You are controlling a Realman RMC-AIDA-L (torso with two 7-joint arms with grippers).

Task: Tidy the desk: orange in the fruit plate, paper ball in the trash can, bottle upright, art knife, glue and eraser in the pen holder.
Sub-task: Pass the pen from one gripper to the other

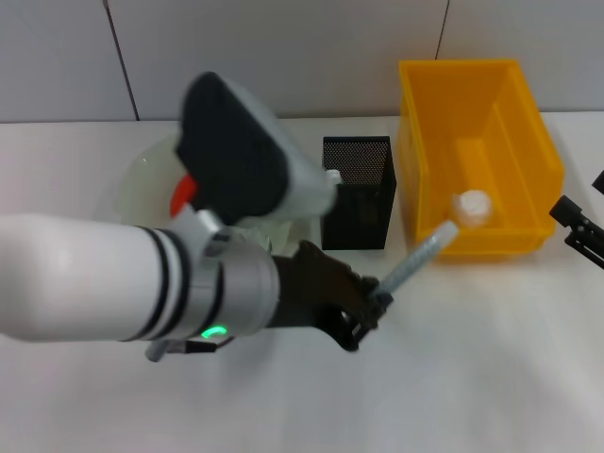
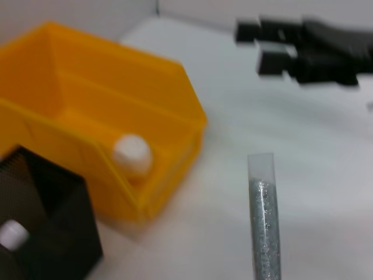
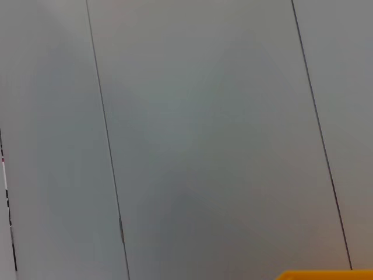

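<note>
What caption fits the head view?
Left gripper holds a glitter glue tube beside the black mesh pen holder; yellow bin behind.

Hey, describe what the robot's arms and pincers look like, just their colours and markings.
The left arm has a white shell, black rings, a grey wrist section with a green light, and a black pincer. Only the right pincer shows at the edge; it is black too.

Obstacles ahead of you: black mesh pen holder (image 1: 358, 192) and yellow bin (image 1: 477, 156) stand side by side with only a narrow gap between. The left gripper (image 1: 373, 304) holds a glitter glue tube (image 1: 415, 264) tilted toward the bin's front wall. Bare table (image 1: 472, 377) lies in front of both; the right gripper (image 1: 578, 228) sits at its right edge.
</note>
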